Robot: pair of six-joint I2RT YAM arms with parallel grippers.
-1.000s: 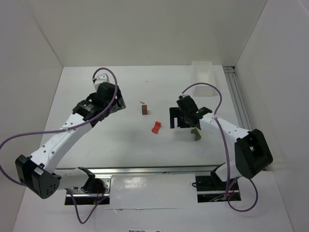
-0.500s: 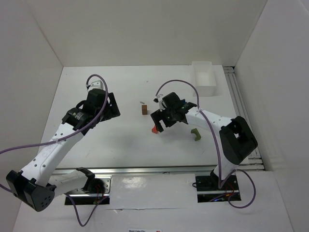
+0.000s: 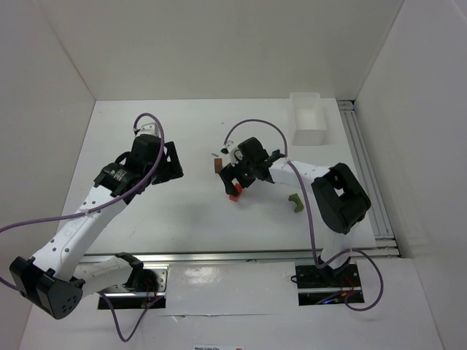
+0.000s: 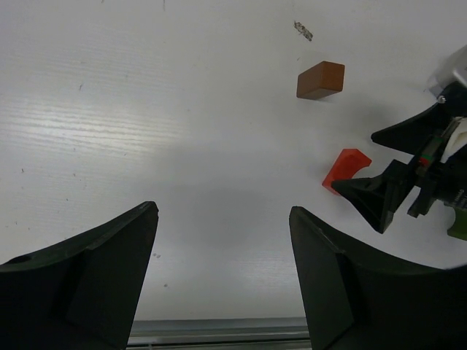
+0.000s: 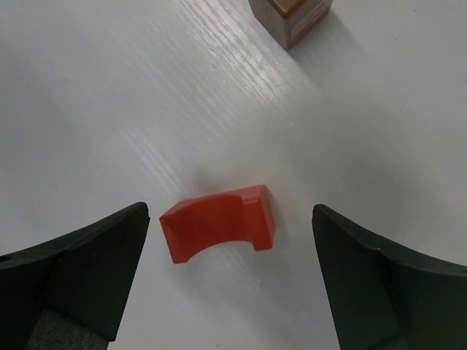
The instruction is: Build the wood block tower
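Note:
A red notched block (image 5: 217,222) lies flat on the white table between the open fingers of my right gripper (image 5: 230,211). The fingers stand apart from it on both sides. From above, the right gripper (image 3: 233,184) hovers over the red block (image 3: 235,194). A brown block (image 3: 218,166) stands just beyond it and also shows in the right wrist view (image 5: 292,18). A green block (image 3: 295,202) lies to the right. My left gripper (image 3: 175,162) is open and empty, well left of the blocks; its view (image 4: 222,277) shows the brown block (image 4: 320,79) and the red block (image 4: 346,168). A blue block is partly in view behind my right gripper. No stack is in view.
A white rectangular bin (image 3: 308,117) stands at the back right. A metal rail (image 3: 361,160) runs along the table's right edge. White walls enclose the table on three sides.
My right gripper has swung left from near the green block to over the red block. My left gripper has drawn back a little.

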